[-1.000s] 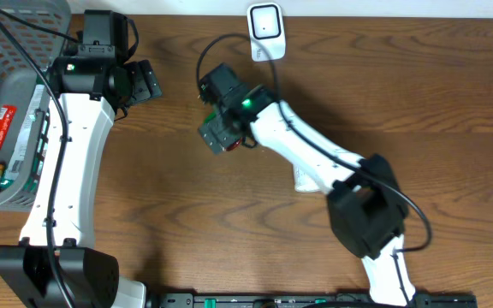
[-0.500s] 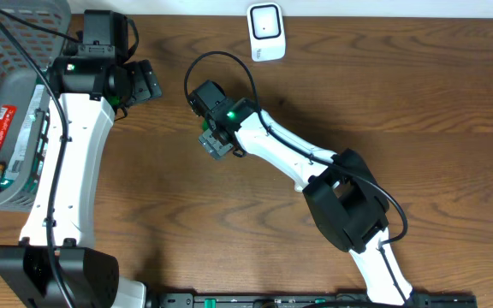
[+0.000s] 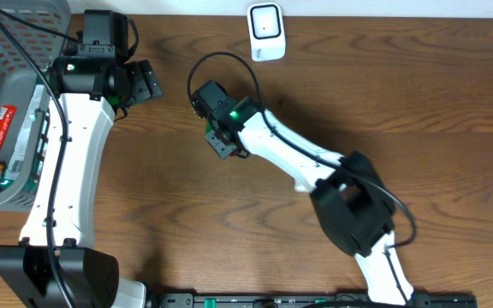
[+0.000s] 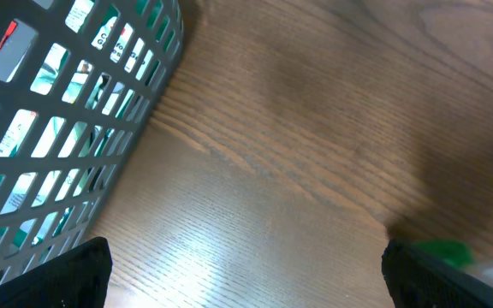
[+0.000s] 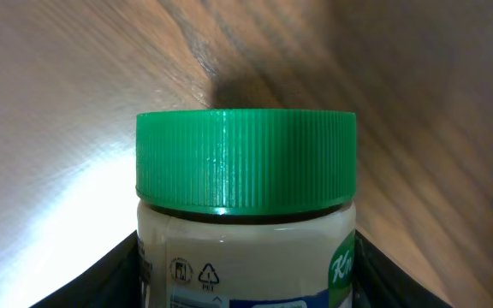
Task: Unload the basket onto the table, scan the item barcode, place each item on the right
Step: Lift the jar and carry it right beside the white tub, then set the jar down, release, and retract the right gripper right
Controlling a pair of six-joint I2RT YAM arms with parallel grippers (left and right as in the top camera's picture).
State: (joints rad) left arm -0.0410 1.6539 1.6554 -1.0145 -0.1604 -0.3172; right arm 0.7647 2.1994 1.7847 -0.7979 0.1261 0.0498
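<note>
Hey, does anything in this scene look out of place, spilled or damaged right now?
Nothing stands out. The jar between the fingers of the right tool has its green cap on square, with no spill on the table. The white scanner sits at the far edge and the packets lie inside the basket.

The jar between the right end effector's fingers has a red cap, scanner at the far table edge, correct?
No: the cap is green, not red, as the right wrist view shows. The jar does sit between the fingers of the right end effector, scanner at the far edge.
</note>
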